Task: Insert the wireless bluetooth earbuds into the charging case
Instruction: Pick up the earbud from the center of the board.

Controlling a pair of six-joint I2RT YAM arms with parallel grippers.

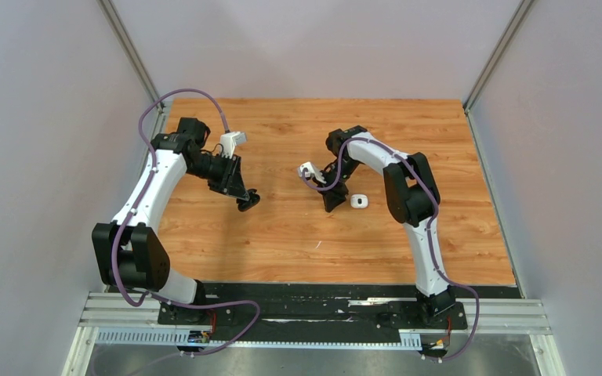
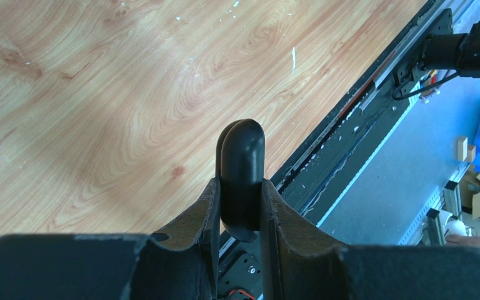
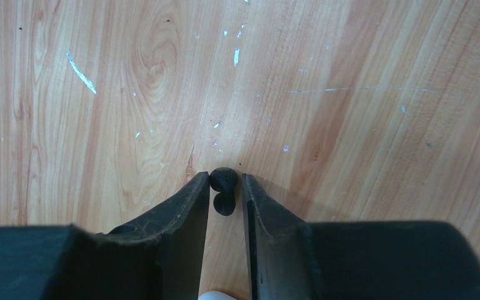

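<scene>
Overhead, both arms reach out over the wooden table point(image 1: 282, 243); the left gripper point(image 1: 248, 201) hangs over the left half of the board and the right gripper point(image 1: 334, 200) is down low near the middle. In the left wrist view the left gripper point(image 2: 240, 184) is clamped on the black charging case point(image 2: 242, 156); the case is a smooth rounded shell, its lid open, standing on edge between the two fingers and sticking out beyond their tips; it is held clear of the wood. In the right wrist view the right gripper point(image 3: 224, 180) has its fingers only narrowly apart, one on each side of a black earbud point(image 3: 222, 180); the earbud sits right at the fingertips, against the left finger with a thin sliver of wood showing beside the right one; whether the fingers actually pinch it I cannot tell. A white case point(image 1: 360, 201) lies flat on the table just to the right of the right gripper, well apart from the black charging case; a pale rounded edge point(image 3: 215, 295) shows at the bottom of the right wrist view between the fingers, too little of it to name. Other earbuds cannot be made out in these views.
</scene>
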